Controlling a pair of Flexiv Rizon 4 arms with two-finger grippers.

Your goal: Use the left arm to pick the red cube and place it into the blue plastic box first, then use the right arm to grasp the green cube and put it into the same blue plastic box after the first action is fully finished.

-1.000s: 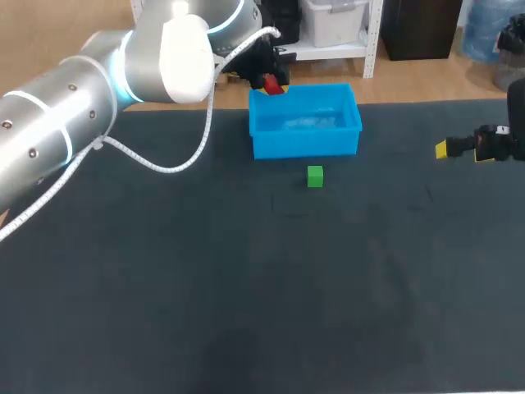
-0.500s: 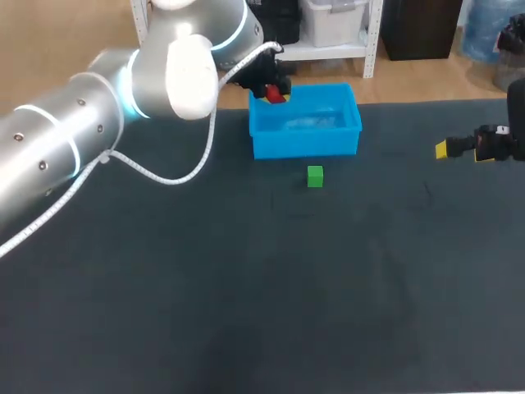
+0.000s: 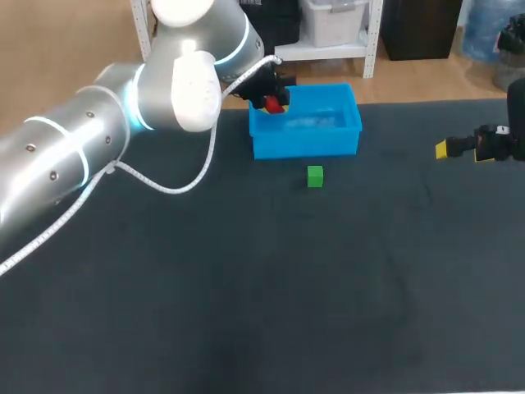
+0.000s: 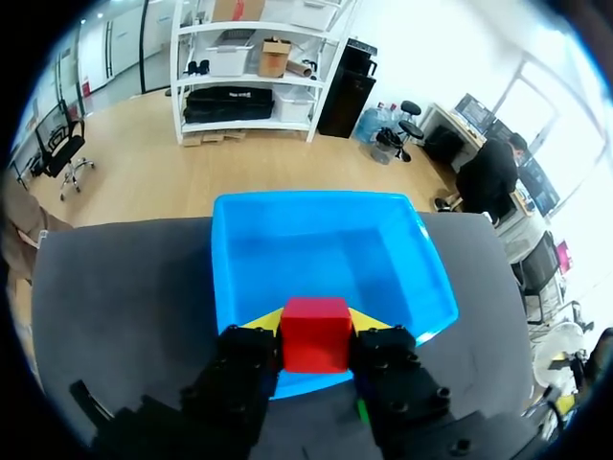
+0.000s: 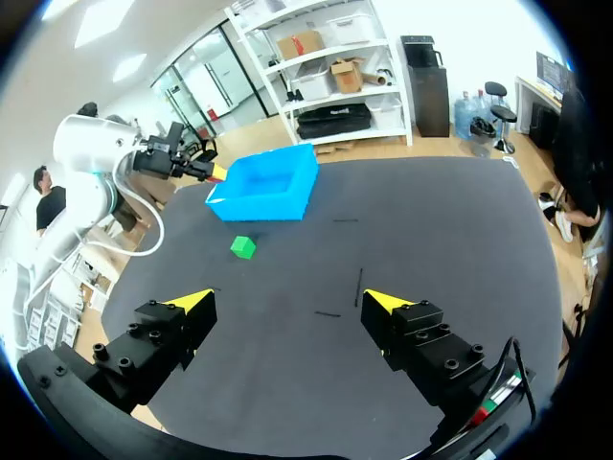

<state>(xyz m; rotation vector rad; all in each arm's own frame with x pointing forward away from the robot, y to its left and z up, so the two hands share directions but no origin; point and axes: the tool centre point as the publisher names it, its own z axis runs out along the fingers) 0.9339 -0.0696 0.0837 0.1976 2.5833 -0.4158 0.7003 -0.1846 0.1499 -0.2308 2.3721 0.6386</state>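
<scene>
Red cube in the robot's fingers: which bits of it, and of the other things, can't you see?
Left wrist view: sides and underside of the small red cube, covered by the left arm's fingers.
Left wrist view: part of the near wall of the blue plastic box, behind cube and fingers.
Right wrist view: the small green cube, too small for detail.
Head view: the right arm, mostly cut off by the edge.

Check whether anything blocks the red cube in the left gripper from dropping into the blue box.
Nothing visible. The left gripper holds the red cube over the rim of the blue box, its open inside ahead.
</scene>
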